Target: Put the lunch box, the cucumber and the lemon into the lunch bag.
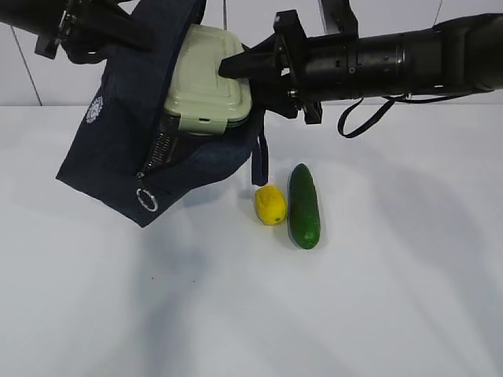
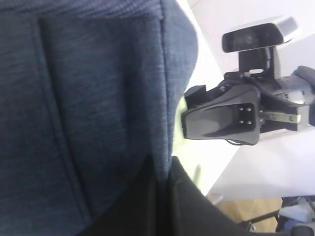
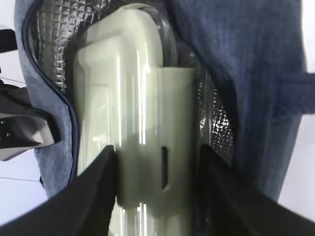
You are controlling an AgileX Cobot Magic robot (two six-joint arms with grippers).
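Note:
The dark navy lunch bag (image 1: 118,149) hangs tilted above the table, its open mouth facing right. My left gripper (image 1: 134,33) is shut on the bag's upper fabric; in the left wrist view (image 2: 165,167) cloth sits pinched between the fingers. My right gripper (image 1: 240,78) is shut on the lunch box (image 1: 206,82), which sits halfway inside the bag's mouth. In the right wrist view the fingers (image 3: 106,162) clamp the box's clip end (image 3: 142,147) against the silver lining (image 3: 49,39). The lemon (image 1: 269,204) and the cucumber (image 1: 303,206) lie side by side on the table, below the right arm.
A bag handle strap (image 1: 260,161) dangles just above the lemon. The zipper's ring pull (image 1: 147,199) hangs at the bag's low corner. A black cable (image 1: 365,118) loops under the right arm. The white table (image 1: 393,298) spreads around.

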